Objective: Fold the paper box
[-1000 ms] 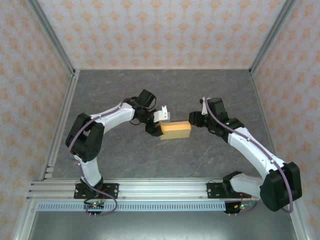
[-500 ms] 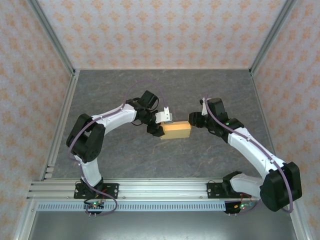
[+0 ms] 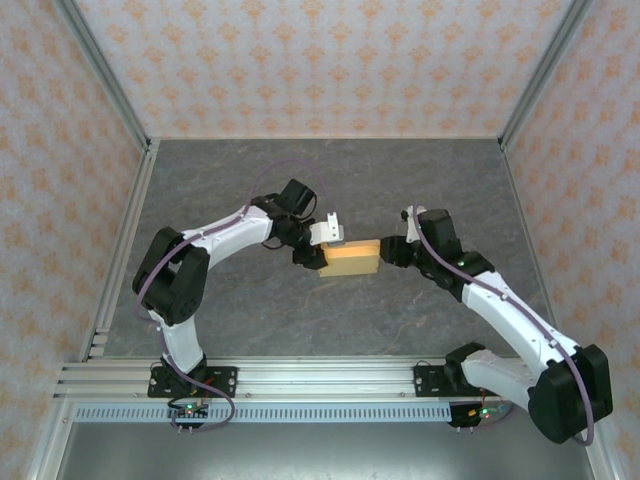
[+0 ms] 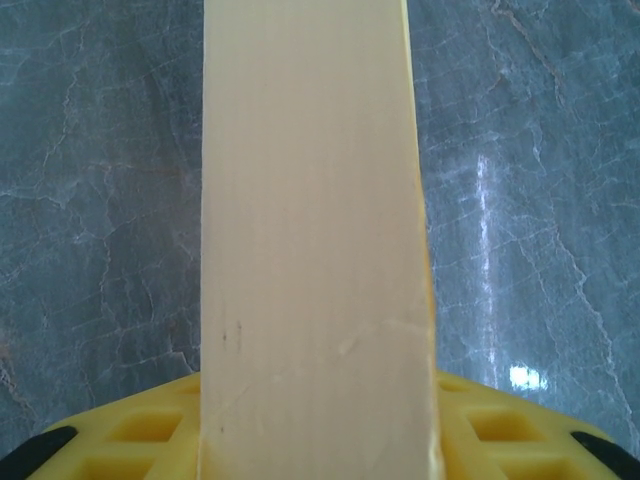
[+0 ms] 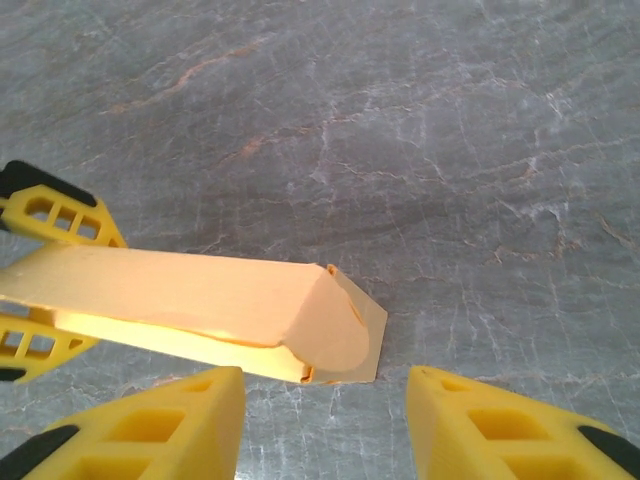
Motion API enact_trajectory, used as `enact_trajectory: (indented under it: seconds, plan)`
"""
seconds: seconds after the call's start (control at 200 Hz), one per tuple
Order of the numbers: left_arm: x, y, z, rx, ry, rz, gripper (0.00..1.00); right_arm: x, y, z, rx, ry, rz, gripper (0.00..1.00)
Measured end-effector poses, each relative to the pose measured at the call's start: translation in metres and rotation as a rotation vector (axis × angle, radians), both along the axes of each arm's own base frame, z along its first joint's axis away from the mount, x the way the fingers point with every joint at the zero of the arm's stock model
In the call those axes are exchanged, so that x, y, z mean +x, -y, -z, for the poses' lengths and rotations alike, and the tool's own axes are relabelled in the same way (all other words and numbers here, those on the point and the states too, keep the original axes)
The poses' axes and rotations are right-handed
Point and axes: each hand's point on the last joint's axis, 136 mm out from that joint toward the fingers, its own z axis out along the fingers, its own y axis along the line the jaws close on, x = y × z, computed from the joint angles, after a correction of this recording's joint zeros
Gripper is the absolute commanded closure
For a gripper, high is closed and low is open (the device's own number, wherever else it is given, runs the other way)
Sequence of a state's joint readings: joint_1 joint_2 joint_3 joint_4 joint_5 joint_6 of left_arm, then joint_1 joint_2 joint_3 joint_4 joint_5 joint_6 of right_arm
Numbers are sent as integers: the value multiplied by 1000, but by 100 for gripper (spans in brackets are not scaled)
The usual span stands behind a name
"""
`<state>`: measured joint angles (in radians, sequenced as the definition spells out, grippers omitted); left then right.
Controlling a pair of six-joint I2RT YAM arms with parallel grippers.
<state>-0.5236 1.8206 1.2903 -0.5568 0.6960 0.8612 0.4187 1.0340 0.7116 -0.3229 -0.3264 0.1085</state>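
Paper box [image 3: 352,260] between left gripper [image 3: 316,257] and right gripper [image 3: 391,251], elbows outward

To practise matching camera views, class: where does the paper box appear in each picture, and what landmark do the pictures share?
Top camera: paper box near the picture's centre.
Left wrist: paper box, a tall strip up the middle.
Right wrist: paper box lower left, its end pointing right.
Shared landmark: the grey marbled table under it.
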Motion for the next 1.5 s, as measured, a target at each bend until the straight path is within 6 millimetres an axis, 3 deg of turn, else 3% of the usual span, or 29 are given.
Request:
enact_trajectory:
  seconds: [0.275, 0.601, 1.266, 1.501]
  plan:
    - [9, -19, -1, 12, 6, -24, 63, -20, -32, 0, -20, 163, -193, 53]
    - [13, -36, -3, 29, 17, -50, 63, -12, -49, -11, -43, 322, -283, 53]
    - [12, -37, -3, 29, 19, -48, 63, 0, -40, 18, -229, 355, -296, 54]
    - [12, -37, -3, 28, 18, -48, 63, 22, -30, 9, -287, 349, -246, 57]
